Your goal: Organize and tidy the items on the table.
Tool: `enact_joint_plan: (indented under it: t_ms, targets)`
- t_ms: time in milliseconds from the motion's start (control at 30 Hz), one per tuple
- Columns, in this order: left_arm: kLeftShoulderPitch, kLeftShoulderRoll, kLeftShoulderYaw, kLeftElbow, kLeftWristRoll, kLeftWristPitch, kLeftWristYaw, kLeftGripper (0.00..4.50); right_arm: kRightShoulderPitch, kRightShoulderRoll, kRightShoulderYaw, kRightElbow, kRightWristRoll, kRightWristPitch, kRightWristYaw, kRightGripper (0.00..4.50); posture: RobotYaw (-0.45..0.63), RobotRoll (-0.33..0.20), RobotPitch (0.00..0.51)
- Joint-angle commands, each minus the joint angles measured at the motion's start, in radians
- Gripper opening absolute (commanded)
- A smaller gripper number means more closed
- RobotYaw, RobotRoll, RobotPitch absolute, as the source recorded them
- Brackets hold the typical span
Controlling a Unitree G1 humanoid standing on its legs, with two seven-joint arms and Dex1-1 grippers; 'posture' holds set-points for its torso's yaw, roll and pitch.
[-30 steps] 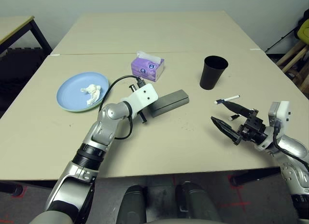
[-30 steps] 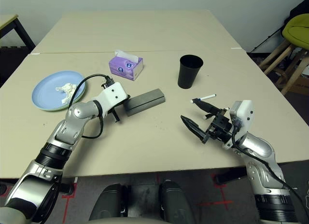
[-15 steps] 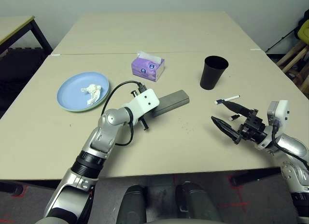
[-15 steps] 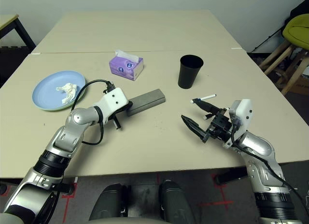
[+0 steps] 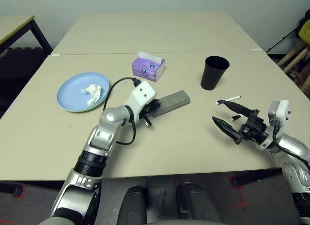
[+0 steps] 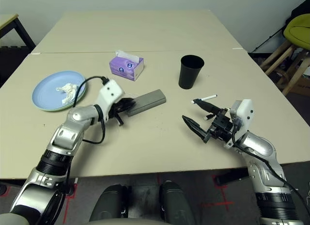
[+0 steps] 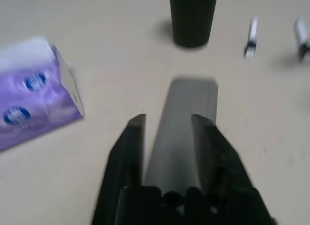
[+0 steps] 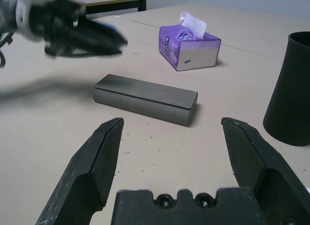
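Two grippers show above the table [image 5: 193,152]. The left gripper [image 7: 168,122] hangs with fingers parted over the near end of the grey glasses case [image 5: 169,102], which lies mid-table, clear of the jaws. The right gripper [image 5: 228,116] is spread wide and empty near the right edge, beside a white pen [image 5: 228,99].

You are looking at a plain office or lab room, not a home; two large pale beige tables [image 5: 160,31] stand pushed together edge to edge, a black-legged beige side table [image 5: 17,26] sits past the far left corner, and bare pale walls [image 5: 145,1] close the back; a yellow-green chair [image 6: 298,26] on wooden legs stands off the right edge; red tape marks [image 6: 223,191] cross the grey floor below the near edge.
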State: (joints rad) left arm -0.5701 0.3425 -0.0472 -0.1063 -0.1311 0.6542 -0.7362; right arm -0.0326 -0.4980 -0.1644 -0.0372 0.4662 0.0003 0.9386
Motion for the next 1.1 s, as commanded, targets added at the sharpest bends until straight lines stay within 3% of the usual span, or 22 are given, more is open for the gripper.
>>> enact_joint_plan:
  t_ms: [33, 133, 400, 667, 1100]
  targets:
    - [-0.029, 0.037, 0.040, -0.052, -0.102, 0.132, -0.030, 3.38, -0.007, -0.009, 0.008, 0.012, -0.010, -0.005, 0.008, 4.50, 0.01, 0.000, 0.088]
    - [-0.033, 0.084, 0.065, -0.102, -0.189, 0.197, -0.076, 4.47, -0.014, -0.009, 0.009, 0.018, -0.013, -0.008, 0.012, 4.50, 0.01, 0.000, 0.088]
    - [0.058, 0.184, 0.098, -0.220, -0.317, 0.165, -0.143, 4.47, -0.040, -0.008, 0.012, 0.030, -0.023, -0.010, 0.014, 4.50, 0.04, 0.000, 0.078]
    - [0.238, 0.190, 0.131, -0.277, -0.313, -0.074, -0.134, 4.47, -0.087, -0.020, 0.006, 0.083, -0.037, -0.034, 0.032, 4.50, 0.05, 0.000, 0.072]
    - [0.407, 0.210, 0.167, -0.264, -0.337, -0.232, -0.146, 4.47, -0.149, -0.049, -0.009, 0.159, -0.042, -0.062, 0.049, 4.50, 0.05, 0.000, 0.070]
